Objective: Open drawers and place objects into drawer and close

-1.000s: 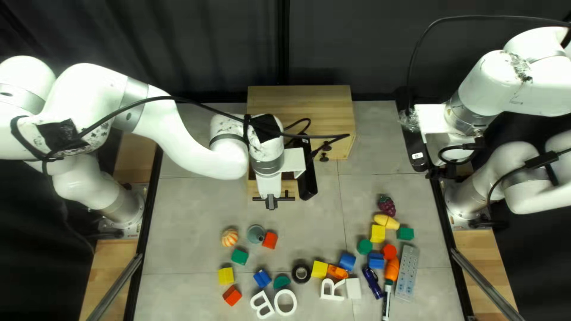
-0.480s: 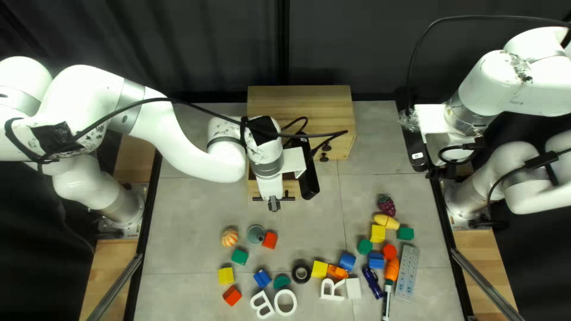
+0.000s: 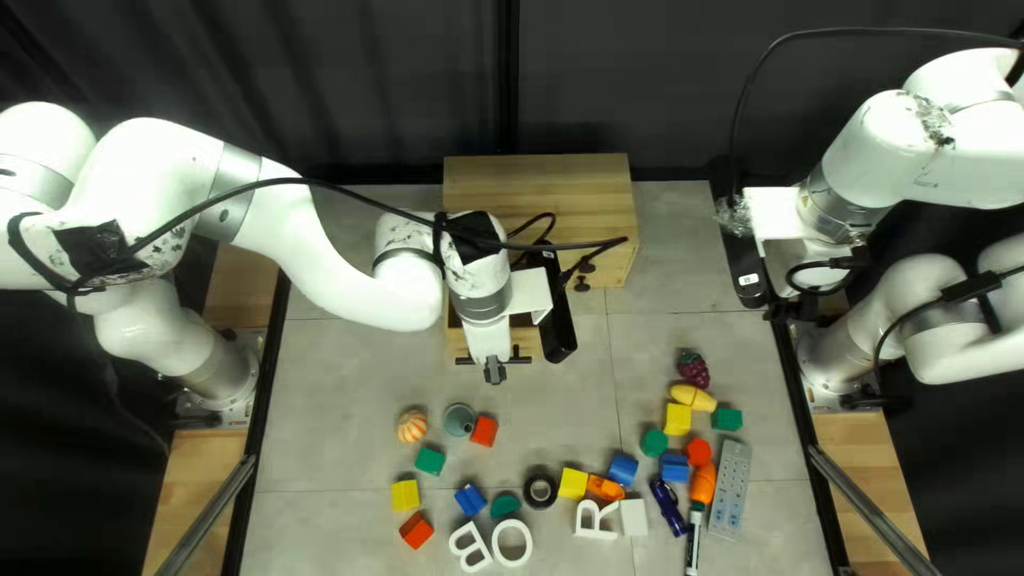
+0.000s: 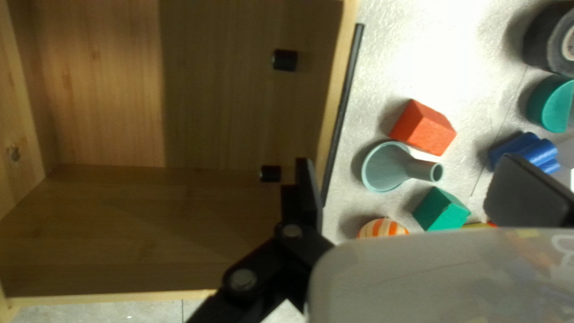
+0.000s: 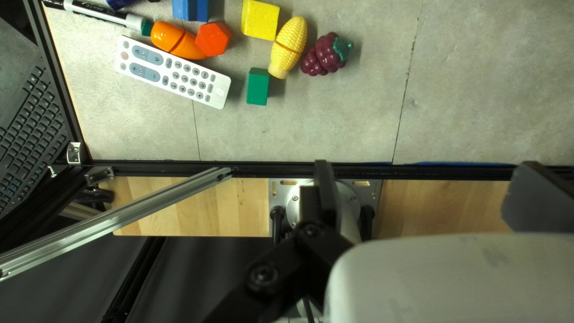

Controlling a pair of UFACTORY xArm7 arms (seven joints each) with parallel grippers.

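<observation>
Left claw (image 4: pixel 418 188) spread, above the front of the open pale-wood drawer (image 4: pixel 341 72); right claw (image 5: pixel 431 194) spread too. Advise: clear the black bar handle (image 4: pixel 343 110), descend vertically over the grey-green plastic funnel (image 4: pixel 382 167), on the tabletop (image 3: pixel 352 405) near the drawer, without nudging the red block (image 4: pixel 423 127).

Top left view: my white left arm (image 3: pixel 363 283) blocks part of the pale wooden cabinet (image 3: pixel 533 187) and most of the open wooden drawer (image 4: pixel 209 119). My right hand (image 3: pixel 786 312) is mostly behind its own arm.

Left wrist view: edge clips the drawer and black tape roll (image 4: pixel 541 45). My left hand (image 3: pixel 494 370) covers part of the orange-striped white ball (image 4: pixel 382 228) and nearly all of some yellow thing (image 4: pixel 476 225); can't tell what.

Right wrist view: edge clips the black-and-white marker (image 5: pixel 95 16), blue block (image 5: pixel 190 9) and black keyboard (image 5: pixel 30 131).
</observation>
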